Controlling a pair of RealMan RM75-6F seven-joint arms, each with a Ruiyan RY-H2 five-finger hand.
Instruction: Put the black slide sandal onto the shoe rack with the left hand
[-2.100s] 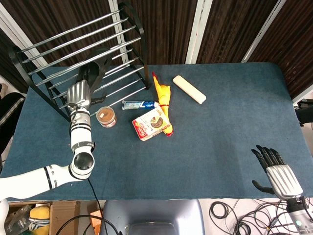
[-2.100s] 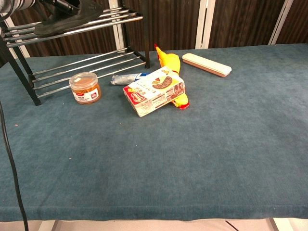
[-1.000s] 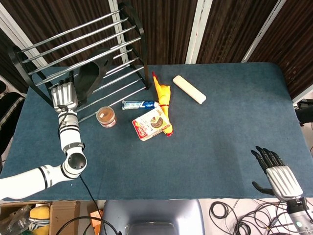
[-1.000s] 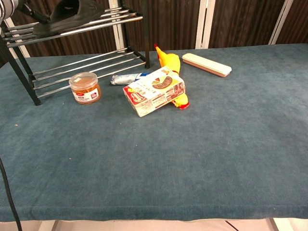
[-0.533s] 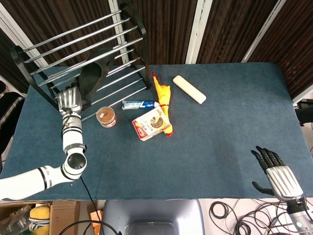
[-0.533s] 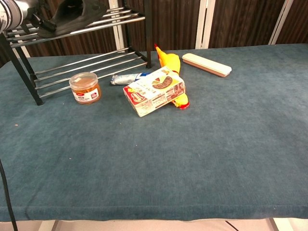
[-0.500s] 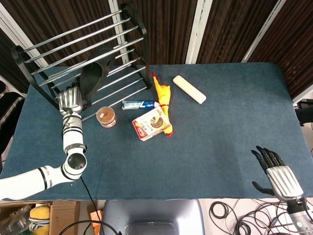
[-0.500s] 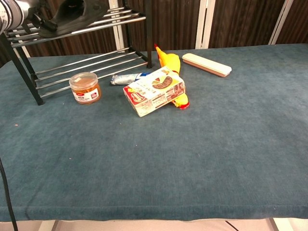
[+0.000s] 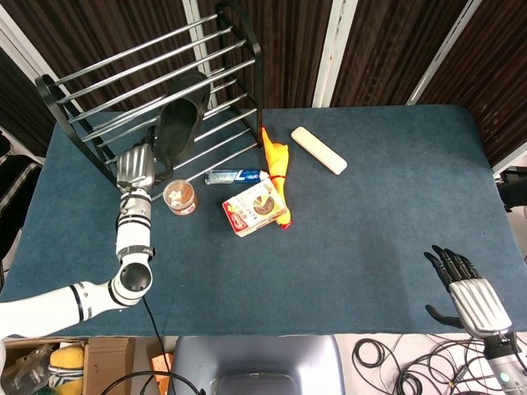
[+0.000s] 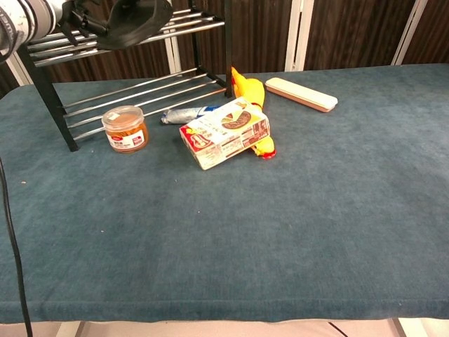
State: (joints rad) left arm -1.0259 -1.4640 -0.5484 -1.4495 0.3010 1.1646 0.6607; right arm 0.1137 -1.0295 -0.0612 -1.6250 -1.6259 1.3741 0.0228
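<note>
The black slide sandal (image 9: pixel 182 123) lies tilted across the upper bars of the black metal shoe rack (image 9: pixel 260 99), at the table's back left. In the chest view the sandal (image 10: pixel 135 15) sits at the top left on the rack (image 10: pixel 229 56). My left hand (image 9: pixel 137 167) is at the sandal's near heel end, fingers against it and the bars; whether they grip is hidden. In the chest view the left hand (image 10: pixel 70 15) is mostly cut off. My right hand (image 9: pixel 466 294) is over the table's front right corner, fingers spread, holding nothing.
In front of the rack stand an orange-filled jar (image 9: pixel 179 197), a toothpaste tube (image 9: pixel 235 176), a printed box (image 9: pixel 255 209) and a yellow rubber chicken (image 9: pixel 276 160). A beige case (image 9: pixel 319 150) lies further right. Blue cloth covers the table (image 9: pixel 387 214).
My left hand is still at the sandal's heel end. The rack and sandal have slid to the right. The right hand has not moved.
</note>
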